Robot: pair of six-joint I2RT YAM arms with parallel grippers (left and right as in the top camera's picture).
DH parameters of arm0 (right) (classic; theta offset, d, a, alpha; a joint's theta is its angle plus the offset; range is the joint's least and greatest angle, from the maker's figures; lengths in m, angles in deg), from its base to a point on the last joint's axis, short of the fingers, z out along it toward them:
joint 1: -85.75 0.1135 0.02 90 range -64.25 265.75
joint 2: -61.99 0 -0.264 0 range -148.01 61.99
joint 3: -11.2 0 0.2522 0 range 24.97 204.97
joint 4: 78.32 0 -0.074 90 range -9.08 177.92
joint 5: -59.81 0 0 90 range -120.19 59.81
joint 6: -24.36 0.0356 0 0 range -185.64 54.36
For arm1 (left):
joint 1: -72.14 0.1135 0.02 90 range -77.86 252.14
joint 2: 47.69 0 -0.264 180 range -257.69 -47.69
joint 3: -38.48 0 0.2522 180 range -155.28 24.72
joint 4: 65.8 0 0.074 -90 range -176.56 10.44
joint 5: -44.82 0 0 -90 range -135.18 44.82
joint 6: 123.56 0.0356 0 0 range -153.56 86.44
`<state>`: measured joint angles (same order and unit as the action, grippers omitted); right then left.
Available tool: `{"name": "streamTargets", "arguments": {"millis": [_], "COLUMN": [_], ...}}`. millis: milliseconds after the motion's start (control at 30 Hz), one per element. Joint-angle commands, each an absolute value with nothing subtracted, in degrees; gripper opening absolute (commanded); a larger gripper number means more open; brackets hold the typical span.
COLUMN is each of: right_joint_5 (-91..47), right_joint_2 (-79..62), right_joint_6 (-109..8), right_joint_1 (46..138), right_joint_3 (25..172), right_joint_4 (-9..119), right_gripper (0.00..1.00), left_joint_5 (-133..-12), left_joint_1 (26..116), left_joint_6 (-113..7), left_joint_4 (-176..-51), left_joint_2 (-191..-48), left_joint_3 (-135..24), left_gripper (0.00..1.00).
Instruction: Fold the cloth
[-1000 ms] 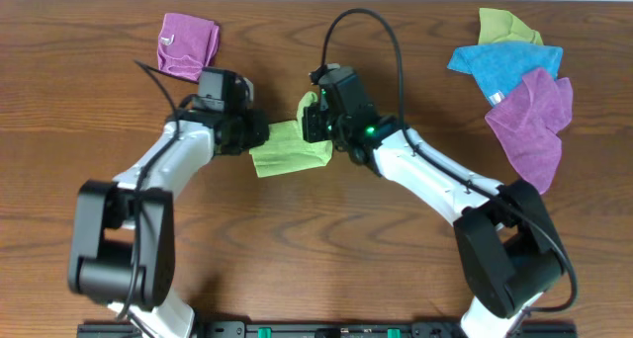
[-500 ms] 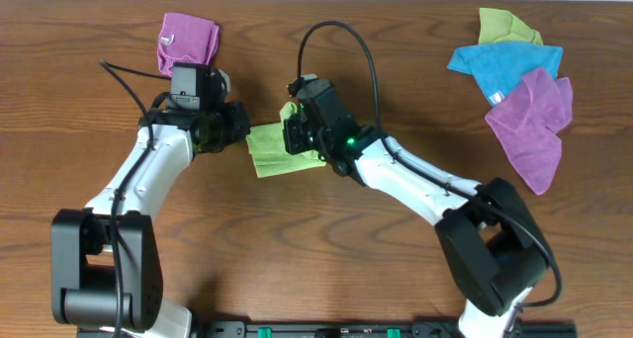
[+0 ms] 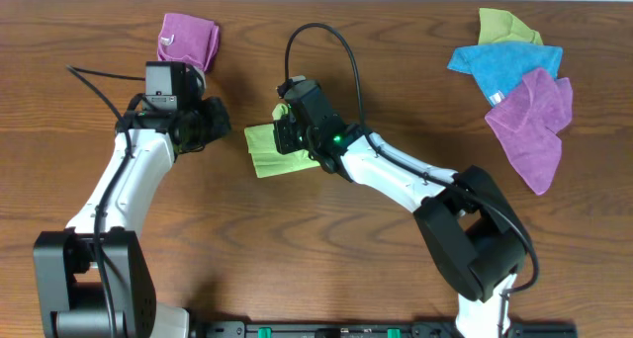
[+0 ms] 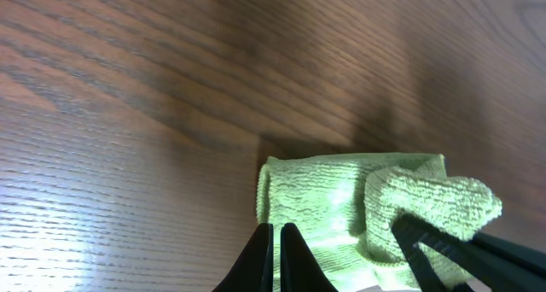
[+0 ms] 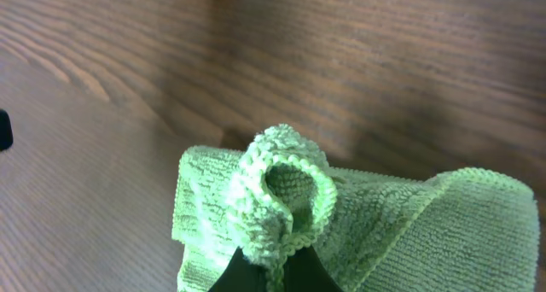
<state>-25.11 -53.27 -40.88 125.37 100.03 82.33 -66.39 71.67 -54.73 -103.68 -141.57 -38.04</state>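
Note:
A light green cloth [image 3: 265, 148] lies partly folded on the wooden table, left of centre. My right gripper [image 3: 290, 130] is shut on a bunched edge of the green cloth [image 5: 281, 194] and holds it over the rest of the cloth. My left gripper [image 3: 213, 128] is shut and empty, off the cloth's left edge. In the left wrist view the shut fingers [image 4: 275, 241] sit at the cloth's left edge [image 4: 316, 207].
A folded purple cloth [image 3: 188, 43] lies at the back left. A heap of green [image 3: 504, 27], blue [image 3: 504, 63] and purple [image 3: 534, 121] cloths lies at the back right.
My right gripper has carried the cloth's edge to the left over the cloth. My left gripper has drawn back to the left.

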Motion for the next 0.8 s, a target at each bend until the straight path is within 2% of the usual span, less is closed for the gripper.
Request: {"name": "streamTargets", "arguments": {"millis": [0,133,167,333,433,567,767], "right_joint_5": [-25.2,-24.7,-23.9,-21.8,-20.8,-17.5,-15.4], "right_joint_2": [-54.1,-54.1,-54.1,-54.1,-54.0,-53.6,-51.7], "right_joint_6": [-41.3,-41.4,-41.8,-42.2,-42.2,-42.1,-42.1], "right_joint_1": [127.0,128.5,128.8,130.5,131.2,131.2,131.2], "right_joint_3": [101.1,101.1,101.1,101.1,101.1,101.2,101.2], "right_joint_4": [81.3,81.3,81.3,81.2,81.3,81.3,81.5], "right_gripper": [0.06,0.12,0.17,0.59,0.73,0.99,0.99], "left_joint_5": [-65.5,-65.5,-65.5,-65.5,-65.5,-65.5,-65.6], "left_joint_1": [72.6,72.9,72.9,72.9,73.3,74.8,77.5], "left_joint_6": [-54.4,-54.4,-54.3,-54.4,-54.4,-54.4,-54.4], "left_joint_4": [-104.2,-104.3,-104.3,-104.2,-104.3,-104.6,-105.1], "left_joint_2": [-140.5,-140.5,-140.5,-140.5,-140.4,-140.3,-139.6], "left_joint_3": [-38.8,-38.8,-38.8,-38.8,-38.8,-38.8,-38.8], "left_gripper": [0.06,0.06,0.06,0.06,0.06,0.06,0.06]}}
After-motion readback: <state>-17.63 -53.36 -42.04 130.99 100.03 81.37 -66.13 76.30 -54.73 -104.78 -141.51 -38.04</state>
